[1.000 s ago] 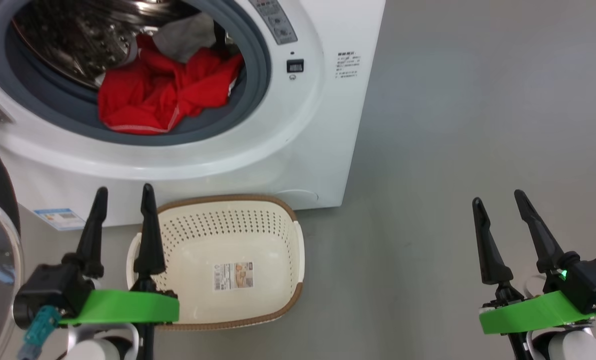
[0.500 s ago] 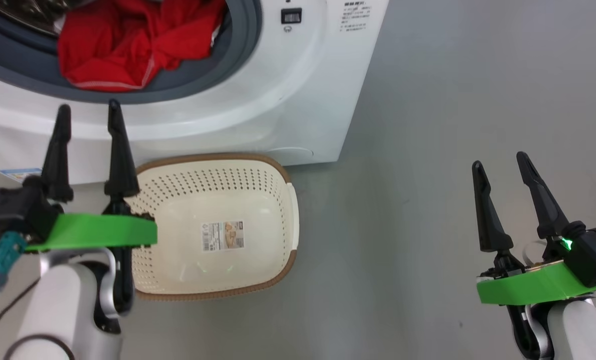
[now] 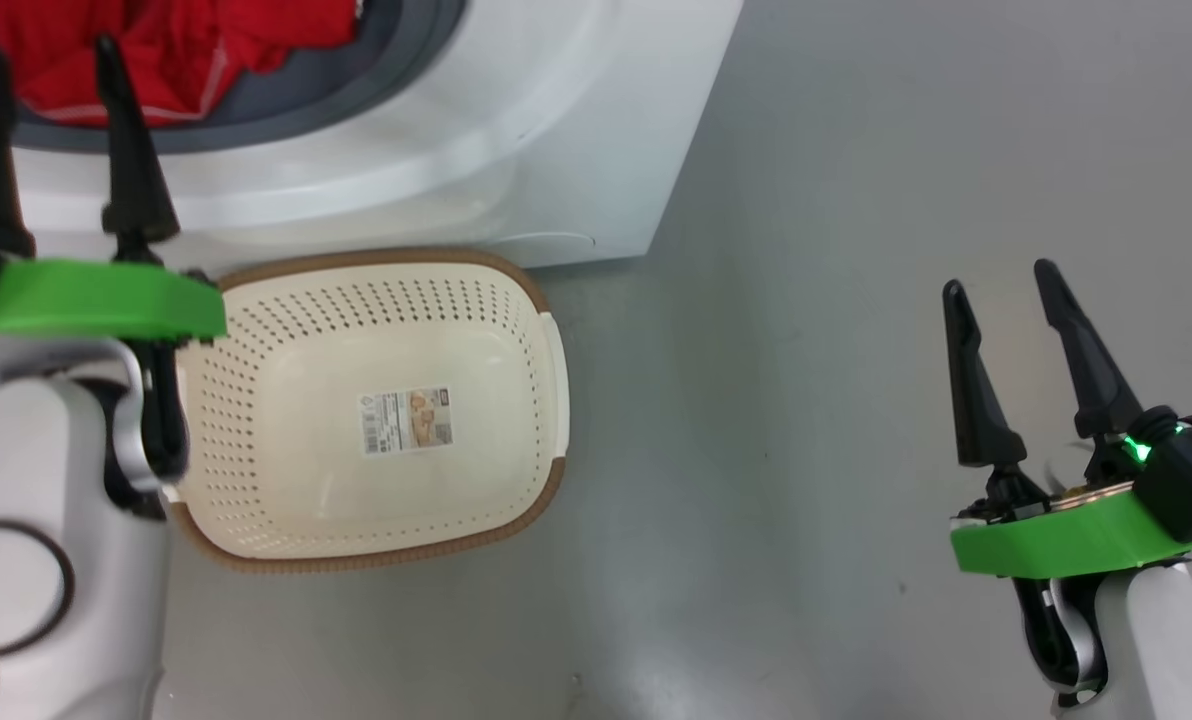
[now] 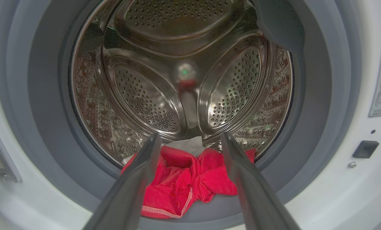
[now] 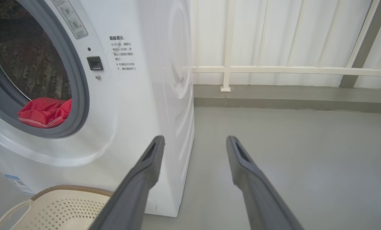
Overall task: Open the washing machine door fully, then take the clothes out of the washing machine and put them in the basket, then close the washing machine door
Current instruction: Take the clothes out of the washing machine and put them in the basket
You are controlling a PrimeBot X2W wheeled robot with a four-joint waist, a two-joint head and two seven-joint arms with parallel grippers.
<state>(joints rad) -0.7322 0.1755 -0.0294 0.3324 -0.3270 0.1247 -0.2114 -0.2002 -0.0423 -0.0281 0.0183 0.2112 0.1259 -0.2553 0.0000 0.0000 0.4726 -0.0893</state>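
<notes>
The left gripper (image 4: 190, 136) stands wide, its two dark fingers spread and holding nothing, pointed straight into the mouth of the washing machine (image 3: 516, 130). Between the fingertips and just past them lie the clothes (image 4: 184, 182); whether the tips touch the cloth cannot be told. The clothes are a crumpled heap of bright red fabric with a pale stitched hem, and a smaller white piece (image 4: 190, 144) peeks up behind it. The heap sits at the bottom front edge of the perforated steel drum (image 4: 145, 95) and spills forward over the lower lip of the grey rubber ring (image 4: 40, 95). The left arm reaches up and forward, its pale forearm and green wrist bracket over the left edge of the basket (image 3: 376, 256). The basket is cream, perforated and brown-rimmed, with a sticker (image 3: 406, 420) on its bottom. It stands on the grey floor (image 3: 806, 420) close against the foot of the machine's front, near its right front corner. The right gripper (image 3: 999, 275) is also spread wide and empty, high over the floor well to the right of the basket, fingers pointing forward past the machine's side
</notes>
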